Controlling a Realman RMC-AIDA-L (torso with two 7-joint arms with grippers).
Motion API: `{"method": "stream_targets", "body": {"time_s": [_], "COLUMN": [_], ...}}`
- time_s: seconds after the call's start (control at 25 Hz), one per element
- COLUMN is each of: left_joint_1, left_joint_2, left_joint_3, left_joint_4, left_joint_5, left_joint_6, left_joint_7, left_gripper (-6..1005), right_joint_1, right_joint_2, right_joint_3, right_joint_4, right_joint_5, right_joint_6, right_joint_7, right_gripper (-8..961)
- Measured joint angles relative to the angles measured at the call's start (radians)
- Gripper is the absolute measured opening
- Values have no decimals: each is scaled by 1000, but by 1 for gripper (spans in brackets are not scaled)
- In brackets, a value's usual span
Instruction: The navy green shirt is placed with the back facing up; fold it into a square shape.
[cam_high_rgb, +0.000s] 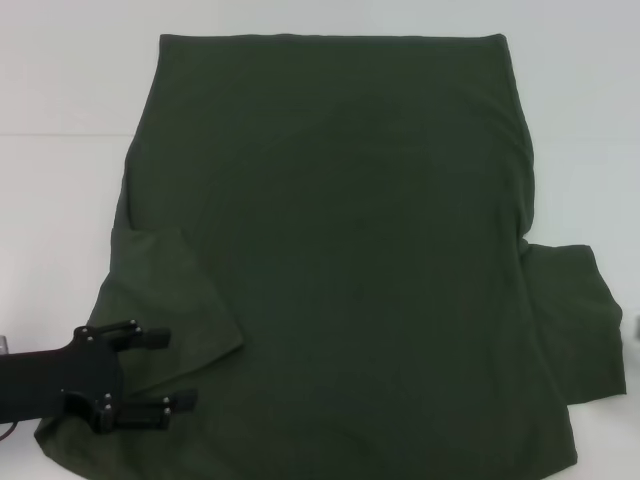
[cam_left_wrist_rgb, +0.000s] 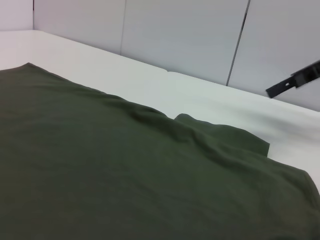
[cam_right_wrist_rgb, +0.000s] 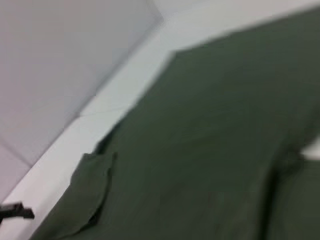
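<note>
In the head view you had the navy green shirt (cam_high_rgb: 350, 250) spread flat, plain side up, across the white tabletop (cam_high_rgb: 60, 90), its left sleeve folded in over the body and its right sleeve sticking out sideways. Your left hand (cam_high_rgb: 165, 370) sat at the near left corner, over that folded sleeve, its two fingers apart with cloth showing between them. The right hand was out of sight there. In the left wrist view you saw the shirt filling the foreground, with the right hand (cam_left_wrist_rgb: 295, 80) far off above the tabletop past the right sleeve; you could not tell whether it was open. In the right wrist view the shirt covered most of the tabletop, the left hand (cam_right_wrist_rgb: 17, 212) just beyond the folded sleeve.
</note>
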Motion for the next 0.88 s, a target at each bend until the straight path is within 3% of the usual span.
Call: {"method": "stream_targets", "body": {"time_s": [0.2, 0.32, 0.64, 0.88], "left_joint_1": [1, 1, -2, -4], "left_joint_2": [-1, -2, -3, -4], "left_joint_3": [2, 2, 2, 0], "left_joint_4": [14, 27, 28, 28], "left_joint_5": [-2, -1, -2, -6], "left_joint_6": [15, 24, 35, 35], "left_joint_7": [1, 2, 3, 9], "left_gripper": [891, 891, 890, 891], "right_joint_1": [19, 42, 174, 255], "right_joint_2": [-99, -127, -126, -120], "right_joint_3": [-9, -22, -107, -147], "right_joint_4": [-61, -65, -36, -15], "right_joint_5": [-57, -99, -347, -426], "right_joint_6": [-82, -80, -20, 10], "right_joint_7": [409, 575, 694, 740], "right_gripper": [941, 940, 929, 930]}}
